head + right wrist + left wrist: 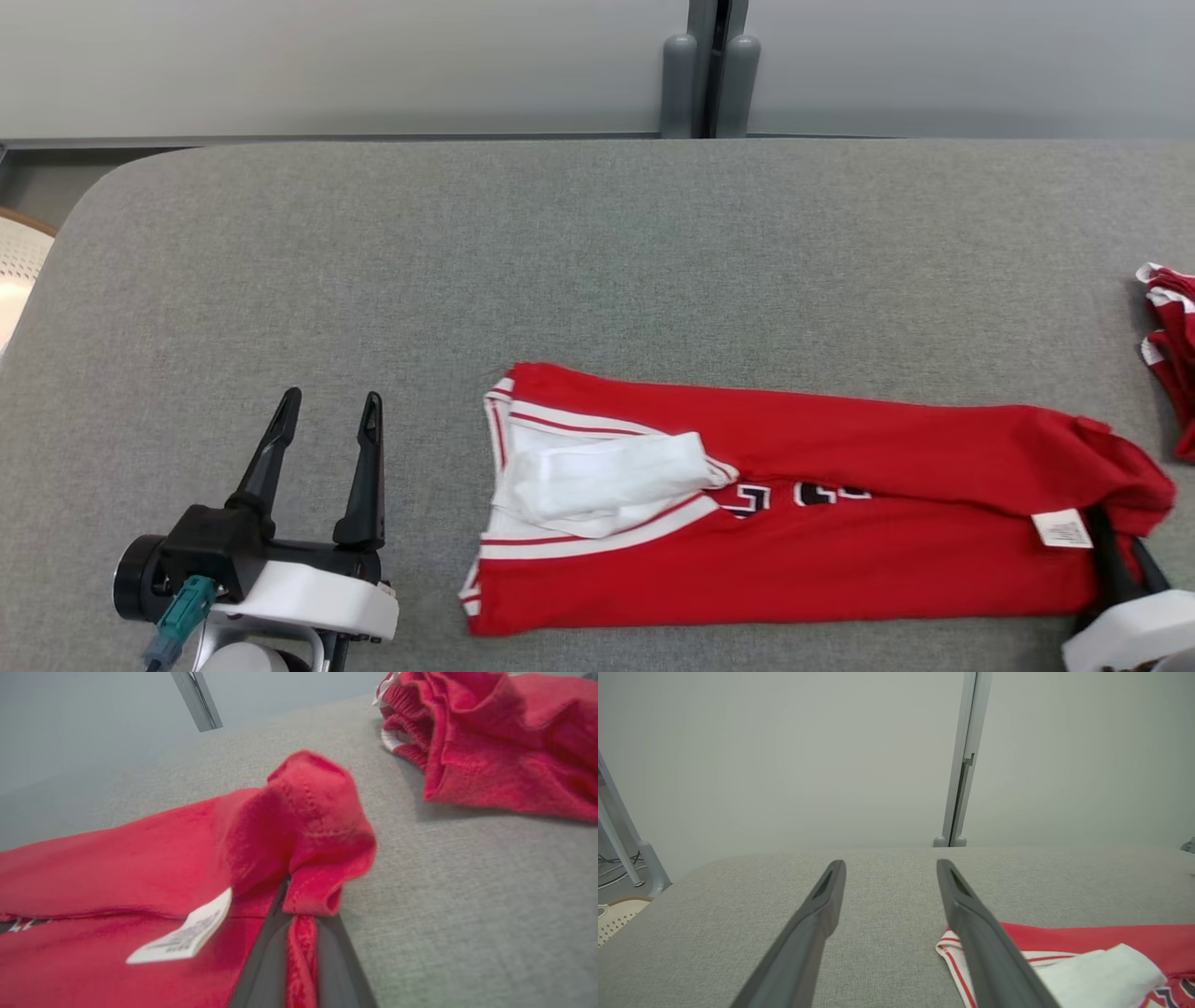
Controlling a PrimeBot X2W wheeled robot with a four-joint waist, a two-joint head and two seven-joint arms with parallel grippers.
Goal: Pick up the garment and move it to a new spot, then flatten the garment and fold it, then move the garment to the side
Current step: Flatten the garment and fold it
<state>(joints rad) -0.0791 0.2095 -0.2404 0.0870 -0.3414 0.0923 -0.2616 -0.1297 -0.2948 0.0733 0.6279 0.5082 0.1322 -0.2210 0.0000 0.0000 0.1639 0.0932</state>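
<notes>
Right claw (pixel 302 910) pinches the red jersey's (pixel 840 504) hem corner (pixel 322 826), likely to fold it toward the collar (pixel 597 481), near which the left claw (pixel 332 401) (spread, empty) sits clear.

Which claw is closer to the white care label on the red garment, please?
Right. The right claw pinches the red garment right beside the label; the left claw stands open beyond its opposite, collar end.
</notes>
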